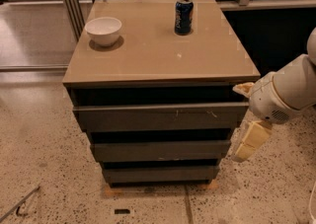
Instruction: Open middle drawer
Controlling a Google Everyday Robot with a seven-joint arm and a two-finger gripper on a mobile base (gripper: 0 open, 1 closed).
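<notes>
The cabinet has a tan top (158,55) and three dark grey-brown, handle-less drawer fronts stacked below it. The middle drawer (160,150) is the second front, with faint pale specks near its lower edge, and it sits in line with the fronts above and below. The top front (160,117) has pale scratches near its upper edge. The bottom front (160,173) is plain. My gripper (251,139) hangs from the white arm (289,92) just off the cabinet's right front corner, at the height of the top and middle fronts, apart from them.
A white bowl (104,30) stands at the back left of the cabinet top and a blue soda can (183,16) at the back middle. Metal rails and a dark wall lie behind. Speckled floor (44,168) surrounds the cabinet.
</notes>
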